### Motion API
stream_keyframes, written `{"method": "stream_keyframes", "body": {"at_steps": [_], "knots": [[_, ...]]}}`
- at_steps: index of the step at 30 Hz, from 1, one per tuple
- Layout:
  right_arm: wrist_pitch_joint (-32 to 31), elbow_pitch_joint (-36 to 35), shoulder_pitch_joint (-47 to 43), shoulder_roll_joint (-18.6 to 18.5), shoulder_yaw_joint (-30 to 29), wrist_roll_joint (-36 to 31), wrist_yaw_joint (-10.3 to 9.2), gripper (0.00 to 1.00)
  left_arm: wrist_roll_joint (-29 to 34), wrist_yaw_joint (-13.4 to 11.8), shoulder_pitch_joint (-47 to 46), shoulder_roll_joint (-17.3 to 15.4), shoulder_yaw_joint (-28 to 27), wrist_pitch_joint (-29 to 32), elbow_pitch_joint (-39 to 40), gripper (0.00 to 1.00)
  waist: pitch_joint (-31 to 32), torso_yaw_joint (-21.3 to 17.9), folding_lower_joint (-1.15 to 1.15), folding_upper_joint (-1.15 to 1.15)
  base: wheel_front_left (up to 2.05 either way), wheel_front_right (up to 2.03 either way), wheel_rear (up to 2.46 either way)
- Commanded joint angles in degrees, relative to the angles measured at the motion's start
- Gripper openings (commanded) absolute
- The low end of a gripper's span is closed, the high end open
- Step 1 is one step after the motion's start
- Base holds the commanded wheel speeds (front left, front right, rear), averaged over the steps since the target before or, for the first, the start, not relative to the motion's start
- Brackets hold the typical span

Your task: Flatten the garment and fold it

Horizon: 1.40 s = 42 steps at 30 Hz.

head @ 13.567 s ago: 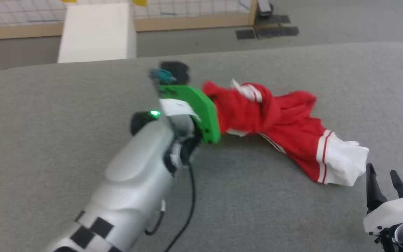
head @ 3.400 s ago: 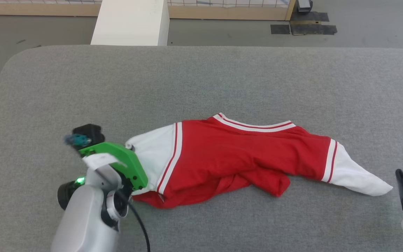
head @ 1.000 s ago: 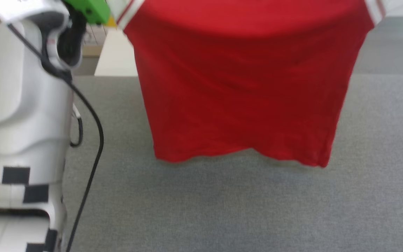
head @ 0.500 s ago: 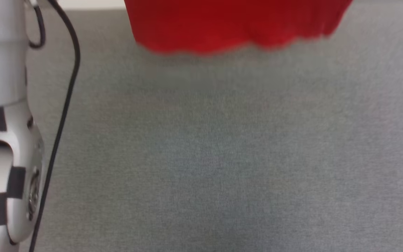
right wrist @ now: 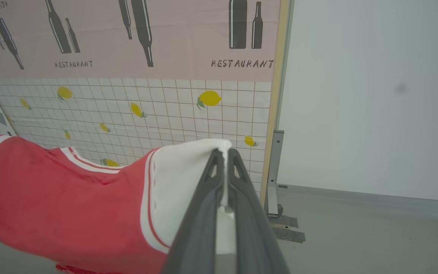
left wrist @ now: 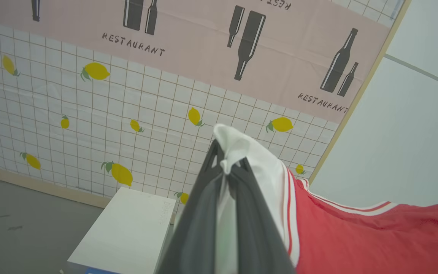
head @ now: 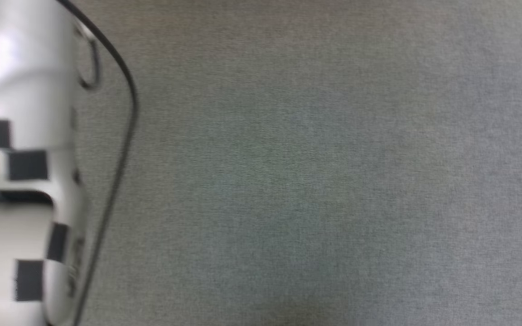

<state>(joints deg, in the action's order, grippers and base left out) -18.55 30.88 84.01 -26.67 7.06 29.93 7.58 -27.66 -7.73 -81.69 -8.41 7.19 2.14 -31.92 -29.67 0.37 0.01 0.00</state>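
The garment (left wrist: 375, 236), a red shirt with white sleeves and red-white striped trim, hangs stretched in the air between my two grippers. In the left wrist view my left gripper (left wrist: 226, 167) is shut on one white sleeve (left wrist: 257, 160). The right wrist view has my right gripper (right wrist: 223, 154) shut on the other white sleeve (right wrist: 181, 171), with the garment's red body (right wrist: 51, 198) spreading away to the left. My pale left forearm (head: 16, 158) with black squares and a black cable stands at the left of the head view.
Grey fabric surface (head: 288, 181) lies below the head camera. Ahead of the grippers stand a tiled wall (left wrist: 89, 114) with lemons and a pink restaurant banner, a white box (left wrist: 127, 232) on the grey floor, and a plain white wall (right wrist: 356, 95) at the right.
The head view has swung downward, so the hanging red garment has slid out of its top edge. Both grippers stay shut on the sleeves.
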Motion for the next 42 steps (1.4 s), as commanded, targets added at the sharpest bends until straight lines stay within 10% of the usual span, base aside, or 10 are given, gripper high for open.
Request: {"method": "stream_keyframes", "body": {"at_steps": [1,11,19,36,42], "knots": [[1.21,-1.06,-3.98,-0.98,1.06,2.02,-0.09,0.00,-1.44,1.29,2.94,1.13,-0.42,-1.75,-0.53,0.00,1.82,1.57,-0.01,0.00,0.00,0.00,0.00],[9.54,-8.80,-37.11,-2.63,5.12,13.11,-0.09,0.00,-9.52,10.28,28.39,5.00,1.55,-11.73,-3.46,0.00,15.69,3.39,-0.01,0.00,0.00,0.00,0.00],[11.70,-10.97,-62.75,0.59,1.85,16.93,-0.09,0.00,-14.14,11.53,52.23,5.43,5.22,-11.76,-0.83,0.00,24.03,3.00,-0.01,0.00,0.00,0.00,0.00],[4.45,-17.47,-90.76,4.48,-12.49,3.76,-0.09,0.00,-18.90,-0.92,86.00,0.17,-0.89,-5.17,17.04,0.00,30.26,0.48,-0.01,0.00,0.00,0.00,0.00],[-2.48,-23.10,-93.97,3.66,-11.53,-2.88,-0.09,0.00,-10.41,-7.29,89.17,-5.12,3.31,-1.43,18.89,0.00,30.99,0.13,-0.01,0.00,0.00,0.00,0.00]]}}
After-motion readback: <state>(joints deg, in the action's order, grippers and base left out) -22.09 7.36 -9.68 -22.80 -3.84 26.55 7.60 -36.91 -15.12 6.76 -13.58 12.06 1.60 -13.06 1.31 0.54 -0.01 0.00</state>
